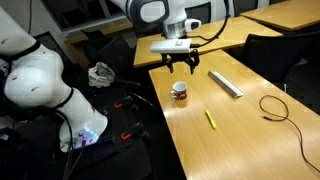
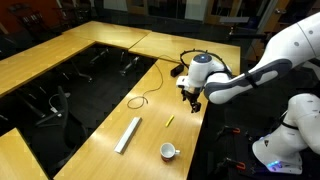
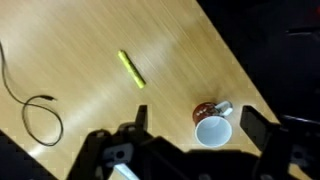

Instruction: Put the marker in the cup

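The marker (image 1: pixel 211 119), a short thin yellow stick, lies flat on the wooden table; it also shows in an exterior view (image 2: pixel 169 121) and in the wrist view (image 3: pixel 132 69). The cup (image 1: pixel 179 91) is small, white with dark red on its side, and stands upright near the table's edge; it also shows in an exterior view (image 2: pixel 169 151) and in the wrist view (image 3: pixel 211 130). My gripper (image 1: pixel 181 66) hangs open and empty in the air above the cup, also visible in an exterior view (image 2: pixel 192 100). In the wrist view the two fingers (image 3: pixel 196 113) frame the cup. The marker lies apart from both.
A long flat grey bar (image 1: pixel 225 84) lies beyond the cup; it also shows in an exterior view (image 2: pixel 128 134). A thin black looped cable (image 1: pixel 275 107) lies past the marker and shows in the wrist view (image 3: pixel 35 110). The table edge (image 1: pixel 160 100) drops off beside the cup.
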